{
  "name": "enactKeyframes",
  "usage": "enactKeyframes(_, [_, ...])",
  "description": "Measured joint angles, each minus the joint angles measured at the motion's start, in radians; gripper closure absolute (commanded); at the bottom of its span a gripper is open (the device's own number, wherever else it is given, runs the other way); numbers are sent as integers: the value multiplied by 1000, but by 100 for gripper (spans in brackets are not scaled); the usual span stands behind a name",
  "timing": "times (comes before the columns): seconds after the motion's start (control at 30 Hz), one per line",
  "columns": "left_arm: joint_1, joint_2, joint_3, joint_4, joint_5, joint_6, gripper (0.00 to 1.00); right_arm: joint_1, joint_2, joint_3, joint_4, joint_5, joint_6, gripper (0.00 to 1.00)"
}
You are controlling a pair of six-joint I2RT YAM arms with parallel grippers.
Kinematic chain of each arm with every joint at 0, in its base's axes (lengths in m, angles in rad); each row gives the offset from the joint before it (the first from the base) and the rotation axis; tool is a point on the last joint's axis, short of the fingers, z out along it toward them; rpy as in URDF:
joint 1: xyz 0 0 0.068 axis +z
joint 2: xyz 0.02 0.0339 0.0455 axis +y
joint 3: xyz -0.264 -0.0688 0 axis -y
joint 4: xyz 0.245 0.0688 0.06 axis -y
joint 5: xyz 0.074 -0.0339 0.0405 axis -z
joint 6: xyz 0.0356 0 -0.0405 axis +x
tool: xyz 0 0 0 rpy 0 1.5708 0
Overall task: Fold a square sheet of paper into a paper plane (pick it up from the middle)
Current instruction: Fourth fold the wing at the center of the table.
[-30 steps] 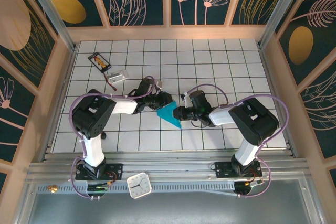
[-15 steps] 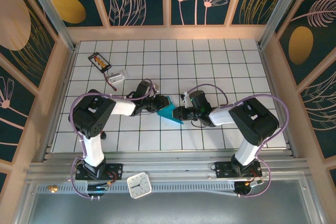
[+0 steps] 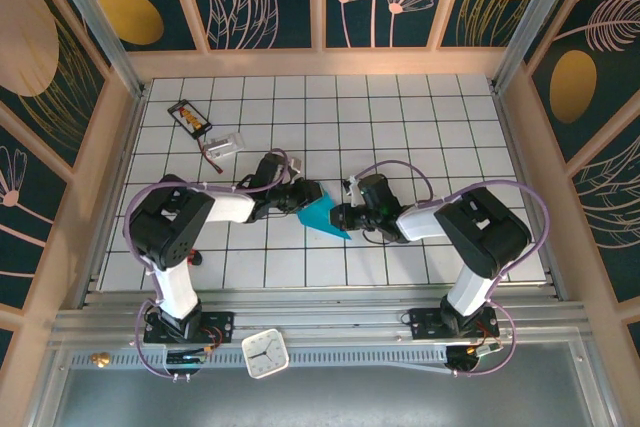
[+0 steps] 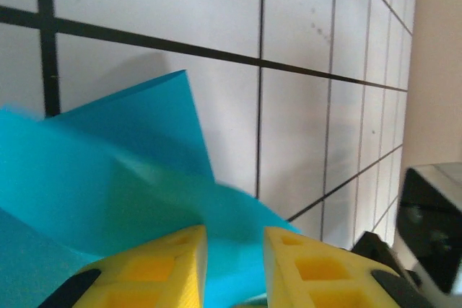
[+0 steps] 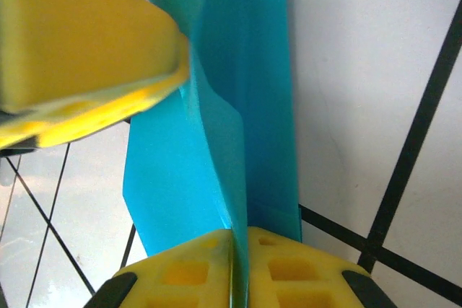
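Note:
The square sheet of paper is teal-blue, creased and partly folded into a pointed shape, and is held just above the middle tiles. My right gripper comes at it from the right. In the right wrist view this gripper is shut on the paper's upright folded edge. My left gripper meets the sheet from the left. Its yellow fingers stand a small gap apart around the gripper's middle, with paper lying in and beyond the gap. One left finger touches the paper.
A small black card with orange marks lies at the far left. A pale small object with a red cord is beside it. A white clock sits on the front rail. Wooden walls enclose the tiled table.
The paper is still between the grippers. The right jaws have closed tighter on the fold. The left gripper has shifted slightly along the sheet.

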Motion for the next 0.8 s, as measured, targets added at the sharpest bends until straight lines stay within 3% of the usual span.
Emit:
enactKeyframes(0.37, [0,-116,-64,99,30,-37,69,41,0,0,8,79,0,89])
enactKeyframes(0.8, [-21,-64,-44,134,69,-36,69,42,0,0,8,80,0,88])
